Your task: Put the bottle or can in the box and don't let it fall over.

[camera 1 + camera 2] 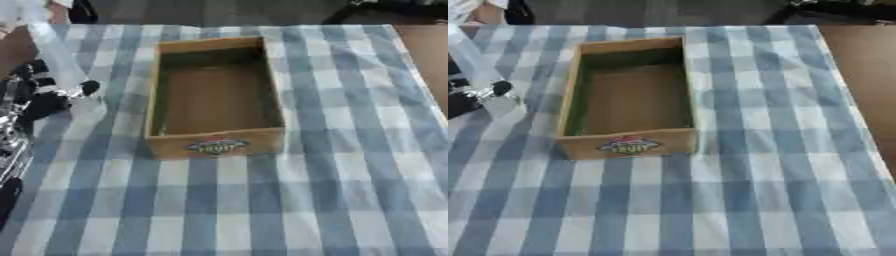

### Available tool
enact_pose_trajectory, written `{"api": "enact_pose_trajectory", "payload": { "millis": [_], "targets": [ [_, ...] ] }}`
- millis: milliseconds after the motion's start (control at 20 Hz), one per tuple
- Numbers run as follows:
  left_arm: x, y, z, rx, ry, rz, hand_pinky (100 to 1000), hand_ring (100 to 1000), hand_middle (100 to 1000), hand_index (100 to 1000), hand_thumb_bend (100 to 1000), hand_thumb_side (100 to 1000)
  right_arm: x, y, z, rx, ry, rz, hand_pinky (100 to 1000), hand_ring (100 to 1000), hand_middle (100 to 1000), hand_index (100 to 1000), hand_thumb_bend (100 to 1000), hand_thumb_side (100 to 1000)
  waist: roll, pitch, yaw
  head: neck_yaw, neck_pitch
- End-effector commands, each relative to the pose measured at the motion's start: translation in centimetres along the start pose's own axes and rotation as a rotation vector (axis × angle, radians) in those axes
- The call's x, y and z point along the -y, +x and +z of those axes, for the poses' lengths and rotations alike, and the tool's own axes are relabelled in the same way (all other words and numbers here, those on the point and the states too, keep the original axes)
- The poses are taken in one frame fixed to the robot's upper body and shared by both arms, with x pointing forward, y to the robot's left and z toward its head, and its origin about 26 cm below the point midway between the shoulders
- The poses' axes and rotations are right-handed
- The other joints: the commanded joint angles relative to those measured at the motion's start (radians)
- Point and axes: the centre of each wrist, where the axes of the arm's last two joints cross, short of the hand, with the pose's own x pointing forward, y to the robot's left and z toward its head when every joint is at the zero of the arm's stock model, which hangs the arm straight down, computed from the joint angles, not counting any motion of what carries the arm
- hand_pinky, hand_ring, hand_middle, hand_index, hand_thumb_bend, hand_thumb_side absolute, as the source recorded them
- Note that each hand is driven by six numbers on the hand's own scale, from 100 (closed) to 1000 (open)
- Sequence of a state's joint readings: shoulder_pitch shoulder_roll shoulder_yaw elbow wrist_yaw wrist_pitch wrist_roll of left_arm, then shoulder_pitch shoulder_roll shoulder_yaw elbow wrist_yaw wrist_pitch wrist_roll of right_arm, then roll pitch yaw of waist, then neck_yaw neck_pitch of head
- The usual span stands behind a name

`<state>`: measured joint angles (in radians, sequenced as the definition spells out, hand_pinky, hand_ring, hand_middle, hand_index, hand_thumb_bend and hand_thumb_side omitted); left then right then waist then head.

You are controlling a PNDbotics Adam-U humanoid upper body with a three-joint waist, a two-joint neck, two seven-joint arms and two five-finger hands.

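Checked tabletop (262, 210) lies nearest, bearing the empty wooden box (215, 145) at centre. Left hand (39, 97), fingers curled round a clear bottle (57, 55) tilted far-left, holds it left of the box; the move runs rightward. Right hand is unseen.

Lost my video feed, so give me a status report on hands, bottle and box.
Left hand curled round clear bottle, left of box. Right hand not in view. Wooden box empty, nothing in the way.
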<state>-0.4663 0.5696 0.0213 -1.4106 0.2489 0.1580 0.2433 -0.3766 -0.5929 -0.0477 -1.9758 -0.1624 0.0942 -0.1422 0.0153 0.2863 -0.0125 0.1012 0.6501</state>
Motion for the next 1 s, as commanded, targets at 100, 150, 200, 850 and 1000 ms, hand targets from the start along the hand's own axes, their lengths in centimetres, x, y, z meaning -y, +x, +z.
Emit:
{"api": "enact_pose_trajectory", "payload": {
  "millis": [100, 150, 200, 850, 1000],
  "targets": [
    [-0.3, 0.7, -0.6, 0.031, -0.011, 0.038, 556, 706, 743, 762, 924, 164, 0.2, 0.7, -0.2, 0.028, 0.009, 0.014, 912, 980, 1000, 800, 100, 576, -0.003, -0.012, 0.000, 0.003, -0.014],
    [-0.3, 0.7, -0.6, 0.027, -0.008, 0.046, 555, 705, 742, 761, 924, 163, 0.2, 0.7, -0.2, 0.028, 0.010, 0.014, 912, 980, 1000, 800, 100, 576, -0.003, -0.011, 0.000, 0.004, -0.014],
    [-0.4, 0.6, -0.7, 0.025, -0.001, 0.054, 551, 702, 740, 757, 926, 158, 0.2, 0.7, -0.2, 0.028, 0.011, 0.014, 912, 979, 1000, 797, 100, 576, -0.003, -0.011, 0.000, 0.004, -0.014],
    [-0.2, 1.2, -1.6, 0.028, 0.153, 0.016, 552, 705, 749, 766, 953, 198, 0.1, 0.6, -0.2, 0.026, 0.017, 0.009, 912, 979, 1000, 794, 100, 577, -0.003, -0.009, -0.002, 0.008, -0.024],
    [-0.2, 1.4, -1.9, 0.035, 0.164, 0.016, 551, 704, 751, 766, 951, 198, 0.1, 0.6, -0.2, 0.026, 0.017, 0.008, 912, 979, 1000, 794, 100, 578, -0.002, -0.009, -0.003, 0.007, -0.028]
  ]
}}
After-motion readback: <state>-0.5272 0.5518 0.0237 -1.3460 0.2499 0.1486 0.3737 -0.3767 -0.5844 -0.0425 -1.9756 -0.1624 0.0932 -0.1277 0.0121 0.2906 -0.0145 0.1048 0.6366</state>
